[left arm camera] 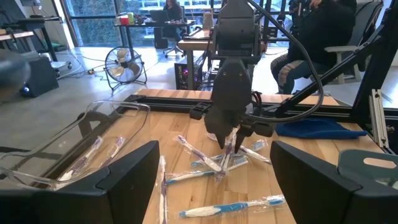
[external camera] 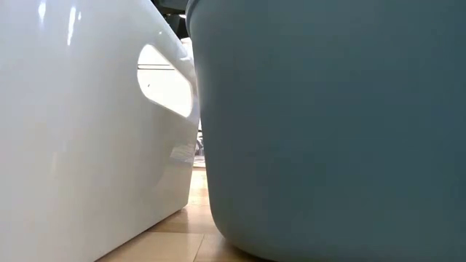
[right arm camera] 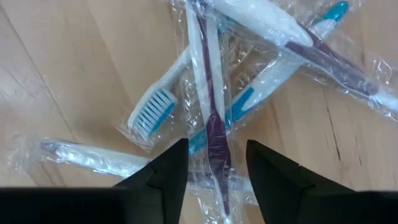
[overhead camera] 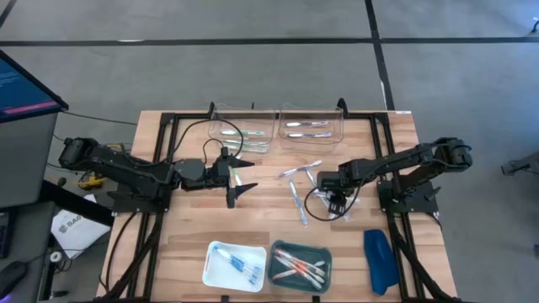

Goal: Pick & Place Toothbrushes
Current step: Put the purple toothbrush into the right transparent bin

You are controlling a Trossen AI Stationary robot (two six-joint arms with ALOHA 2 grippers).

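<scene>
A pale wooden worktop carries everything; beyond its far edge lies an open room with a fan and seated people. Between my right fingers sits a purple-handled toothbrush in clear wrap, crossed over a blue-and-white toothbrush and other wrapped ones in a loose heap directly below me. My right fingers stand part-open, straddling the purple handle without yet pinching it, so far as I can judge. The risk: the wrappers overlap, so closing here may snag a neighbouring wrap and drag two brushes up, or the slick film may slip out. My left fingers hover spread wide and empty, well apart from the heap. More toothbrushes lie in the clear trays, the white bin and the teal bin.
</scene>
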